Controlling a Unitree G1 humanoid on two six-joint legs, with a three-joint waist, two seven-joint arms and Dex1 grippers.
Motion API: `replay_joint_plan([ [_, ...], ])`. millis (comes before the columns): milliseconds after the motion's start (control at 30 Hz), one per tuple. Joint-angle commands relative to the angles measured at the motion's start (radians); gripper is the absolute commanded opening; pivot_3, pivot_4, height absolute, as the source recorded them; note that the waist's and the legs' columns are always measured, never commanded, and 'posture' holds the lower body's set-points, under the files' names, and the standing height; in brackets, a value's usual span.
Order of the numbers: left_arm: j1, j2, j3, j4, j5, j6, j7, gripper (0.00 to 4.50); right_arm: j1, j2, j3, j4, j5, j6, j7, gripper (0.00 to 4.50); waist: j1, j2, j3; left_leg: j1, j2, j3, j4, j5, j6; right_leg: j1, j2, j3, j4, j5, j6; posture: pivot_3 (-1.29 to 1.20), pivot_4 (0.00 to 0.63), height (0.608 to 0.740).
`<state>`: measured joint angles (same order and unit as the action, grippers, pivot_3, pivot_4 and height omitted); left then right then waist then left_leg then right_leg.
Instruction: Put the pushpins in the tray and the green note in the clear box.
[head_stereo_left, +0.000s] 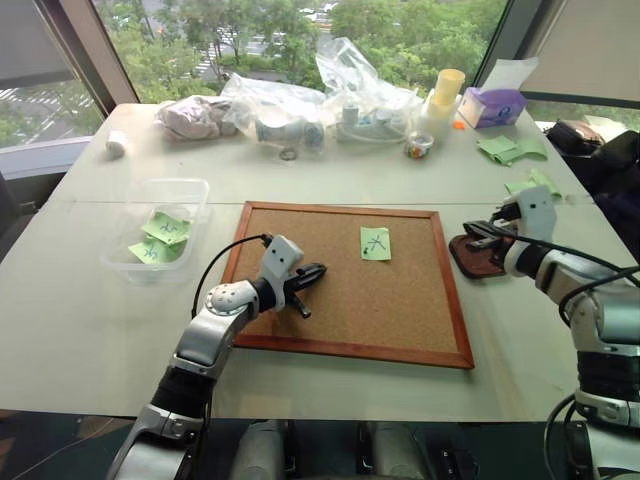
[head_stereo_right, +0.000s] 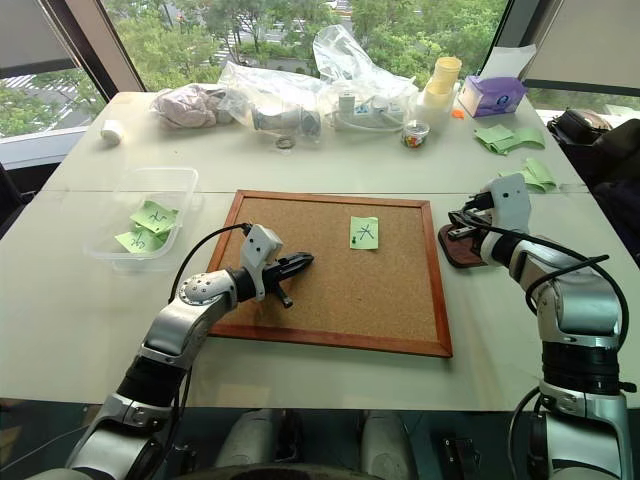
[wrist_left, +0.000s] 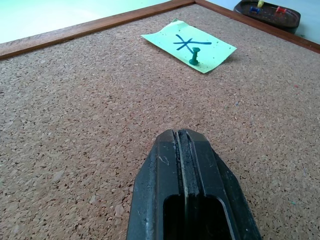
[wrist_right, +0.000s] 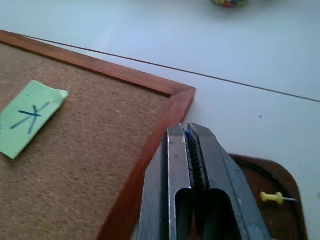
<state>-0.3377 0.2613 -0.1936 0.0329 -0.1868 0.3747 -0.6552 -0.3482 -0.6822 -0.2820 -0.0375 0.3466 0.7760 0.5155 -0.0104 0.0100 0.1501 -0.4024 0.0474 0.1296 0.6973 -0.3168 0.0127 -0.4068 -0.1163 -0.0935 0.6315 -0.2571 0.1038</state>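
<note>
The cork board (head_stereo_left: 350, 285) carries the green note (head_stereo_left: 375, 243), pinned by a green pushpin (wrist_left: 194, 56); the left gripper (head_stereo_left: 312, 272) hovers closed over the cork, while the right gripper (wrist_right: 189, 134), over the tray (wrist_right: 287, 210), pinches something blue, with a yellow pushpin (wrist_right: 272, 197) lying inside

Wood-framed cork board (head_stereo_left: 330, 300) mid-table; clear plastic bags (head_stereo_left: 300, 100), purple tissue box (head_stereo_left: 492, 106), plain green papers (head_stereo_left: 510, 150) along far edge.

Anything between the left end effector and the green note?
No. The left wrist view shows bare cork board from the left end effector to the green note.
</note>
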Motion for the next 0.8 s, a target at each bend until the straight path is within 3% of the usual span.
replay_joint_plan([
  [33,0.019,0.005,-0.017,0.064,0.021,0.016,0.0,0.0,0.031,-0.025,-0.016,0.047,-0.028,-0.054,0.009,0.05,0.0,0.0,0.0,0.0,0.0,0.0,0.0,0.0,0.0,0.0,0.0,0.0,0.0,0.0,0.0,0.0,0.15,0.74],
  [267,0.016,0.009,-0.014,0.072,0.022,0.006,-0.005,0.0,0.065,-0.001,0.007,0.097,-0.025,-0.091,0.031,0.05,0.0,0.0,0.0,0.002,0.0,0.0,0.0,0.0,0.001,0.003,0.0,0.0,0.0,0.0,0.0,0.0,0.15,0.74],
  [367,0.02,0.015,-0.011,0.065,0.021,0.009,-0.009,0.0,0.068,0.004,-0.002,0.088,-0.008,-0.087,0.043,0.94,0.0,0.0,0.0,0.003,0.001,0.0,0.0,-0.002,0.004,0.003,0.0,0.0,0.0,0.0,0.0,0.0,0.15,0.74],
  [600,0.026,0.018,-0.01,0.058,0.02,0.013,-0.011,0.0,0.061,-0.002,-0.022,0.036,0.014,-0.082,0.043,4.47,-0.001,0.0,0.0,0.003,0.001,0.0,0.0,-0.002,0.004,0.003,0.0,0.0,0.0,0.0,0.0,0.0,0.15,0.74],
  [800,0.024,0.016,-0.014,0.056,0.02,0.015,-0.012,0.0,0.026,0.001,0.003,-0.041,0.047,-0.057,0.06,4.47,-0.001,0.0,0.0,0.003,0.001,0.0,0.0,-0.002,0.004,0.003,0.0,0.0,0.0,0.0,0.0,0.0,0.15,0.74],
])
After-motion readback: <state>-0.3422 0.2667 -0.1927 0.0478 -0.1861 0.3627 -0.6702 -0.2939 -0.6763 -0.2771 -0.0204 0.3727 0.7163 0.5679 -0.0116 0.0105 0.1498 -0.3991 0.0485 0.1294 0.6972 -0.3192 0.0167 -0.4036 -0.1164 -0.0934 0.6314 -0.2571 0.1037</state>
